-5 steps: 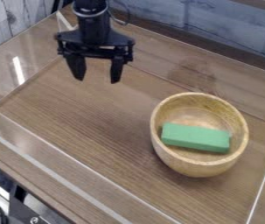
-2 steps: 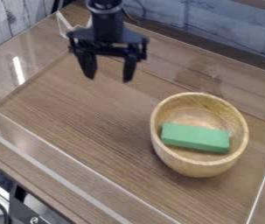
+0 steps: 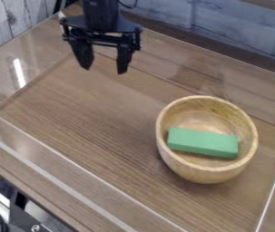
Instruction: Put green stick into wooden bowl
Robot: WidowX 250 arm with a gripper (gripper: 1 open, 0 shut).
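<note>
The green stick lies flat inside the wooden bowl, which sits on the table at the right. My gripper hangs above the table at the upper left, well away from the bowl. Its two black fingers point down and stand open with nothing between them.
A clear plastic wall rings the wood-grain table. A tiled wall rises behind the far edge. The black arm reaches down from the top of the view.
The gripper moved right over the first half second, then back left, up and farther from the bowl. It stayed open. The stick and bowl did not move.
</note>
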